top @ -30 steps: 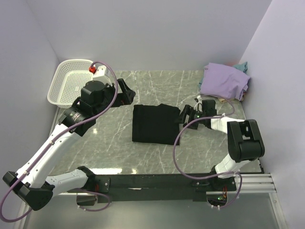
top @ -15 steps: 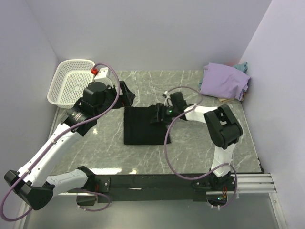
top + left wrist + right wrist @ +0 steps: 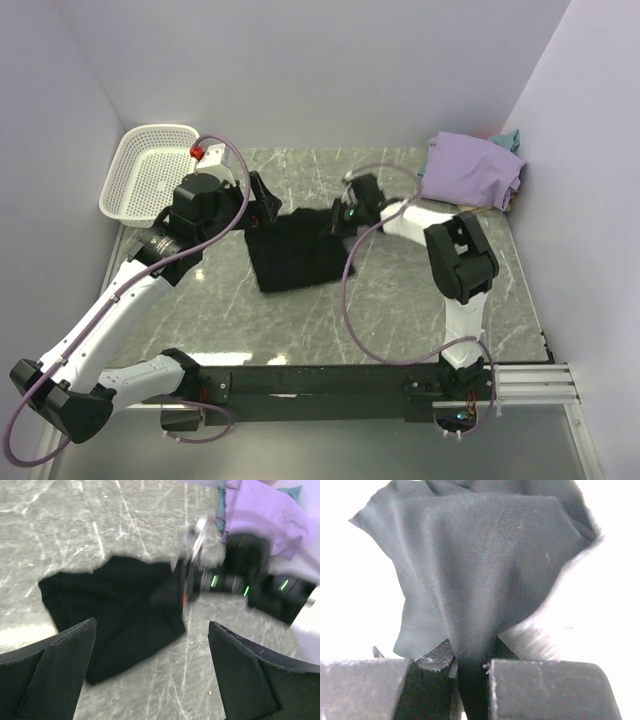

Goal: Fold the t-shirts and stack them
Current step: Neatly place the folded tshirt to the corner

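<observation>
The black t-shirt (image 3: 293, 252) lies folded and skewed on the marble table, its print hidden. My right gripper (image 3: 336, 218) is shut on its far right edge; in the right wrist view the dark cloth (image 3: 480, 565) fans up from between the closed jaws of that gripper (image 3: 472, 666). My left gripper (image 3: 266, 204) hovers open over the shirt's far left corner, and its view looks down on the black shirt (image 3: 115, 610) between its wide-spread fingers (image 3: 65, 660). The lavender t-shirt (image 3: 470, 170) lies folded at the back right, with a bit of the teal t-shirt (image 3: 511, 138) behind it.
A white perforated basket (image 3: 150, 178) stands at the back left corner, partly off the table. Walls close in on the left, back and right. The right arm (image 3: 455, 250) stretches across the table's right half, its cable looping toward the front edge.
My right gripper swung left from beside the shirt and closed on its far right edge. The shirt slid left, rotated and bunched. The left gripper stayed open, nearly in place.
</observation>
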Tool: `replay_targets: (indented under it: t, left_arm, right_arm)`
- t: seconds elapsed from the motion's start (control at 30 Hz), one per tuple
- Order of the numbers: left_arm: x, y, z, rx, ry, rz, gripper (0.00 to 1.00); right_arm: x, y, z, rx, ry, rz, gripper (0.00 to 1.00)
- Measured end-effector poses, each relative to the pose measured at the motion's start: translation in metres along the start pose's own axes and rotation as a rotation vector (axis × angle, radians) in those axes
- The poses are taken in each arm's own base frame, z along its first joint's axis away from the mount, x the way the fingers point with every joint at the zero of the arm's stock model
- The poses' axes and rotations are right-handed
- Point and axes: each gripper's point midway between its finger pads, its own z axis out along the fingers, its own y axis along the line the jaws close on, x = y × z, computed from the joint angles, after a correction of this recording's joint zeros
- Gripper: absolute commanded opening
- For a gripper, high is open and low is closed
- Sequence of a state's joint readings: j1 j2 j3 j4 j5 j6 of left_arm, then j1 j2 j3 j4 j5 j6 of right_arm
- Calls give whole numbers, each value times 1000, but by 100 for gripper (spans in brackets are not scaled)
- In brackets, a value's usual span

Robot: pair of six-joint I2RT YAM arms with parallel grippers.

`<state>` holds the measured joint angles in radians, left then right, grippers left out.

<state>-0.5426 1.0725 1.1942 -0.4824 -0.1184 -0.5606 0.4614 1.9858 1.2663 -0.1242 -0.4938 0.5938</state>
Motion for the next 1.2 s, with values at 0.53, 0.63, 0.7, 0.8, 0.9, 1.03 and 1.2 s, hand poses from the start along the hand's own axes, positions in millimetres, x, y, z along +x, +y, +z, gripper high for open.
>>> replay_targets:
  t: [0.53,0.63,0.7,0.8,0.9,1.03,1.2]
  left_arm:
    - [24,-14,33,79,102,5,99]
    - [26,-13,37,76,110,12,99]
    - [27,-13,38,79,112,17,99]
    - [29,-13,41,83,122,19,100]
    - [33,-12,44,84,137,21,99]
    - [35,-12,47,84,148,21,99]
    - [37,-14,49,93,156,20,100]
  right_arm:
    - [-309,-118,-246,487,-947,166,0]
    - [-305,-156,-260,609,-970,231,0]
    - [-298,-179,-267,677,-983,275,0]
    - [-293,-206,-272,763,-996,327,0]
    - [-283,-233,-273,840,-999,374,0]
    - [-261,-266,-276,939,-1001,431,0]
    - [-252,-286,-294,1044,-1032,454,2]
